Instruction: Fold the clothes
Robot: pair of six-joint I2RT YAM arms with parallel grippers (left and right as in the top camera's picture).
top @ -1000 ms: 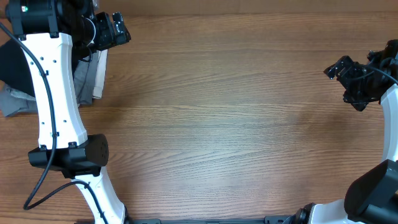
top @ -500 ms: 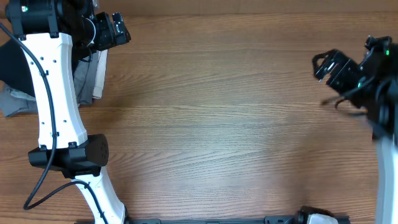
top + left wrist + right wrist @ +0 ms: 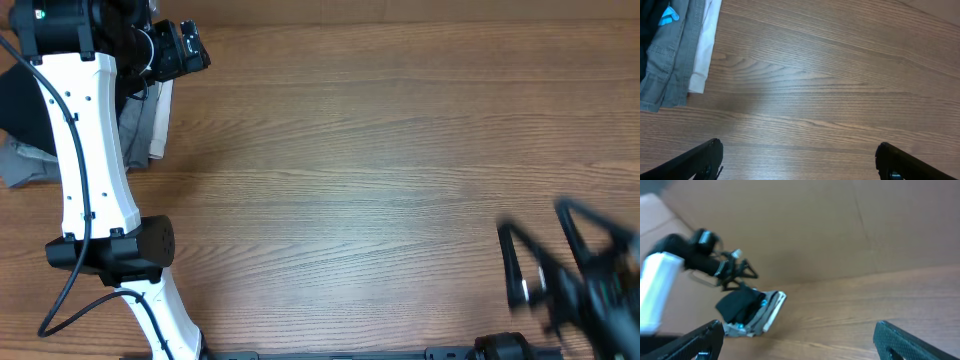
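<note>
The clothes, a black shirt (image 3: 14,98), lie bunched at the table's far left edge, mostly hidden behind my left arm. In the right wrist view the black shirt (image 3: 737,305) rests on top of a pile, and in the left wrist view only a black corner (image 3: 649,20) of it shows. My left gripper (image 3: 192,46) hangs open at the back left, just right of the pile, with bare wood under it (image 3: 799,161). My right gripper (image 3: 548,255) is blurred at the near right. It is open and empty (image 3: 800,341), facing across the table toward the pile.
Folded grey garments (image 3: 150,112) with a white layer (image 3: 705,45) and a light-blue bit (image 3: 669,15) lie beside the black shirt. More grey fabric (image 3: 22,165) sticks out at the left edge. A brown wall (image 3: 805,225) rises behind the table.
My right arm has swung from the far right edge down to the near right corner and is blurred by motion. The left arm and the pile have not moved.
</note>
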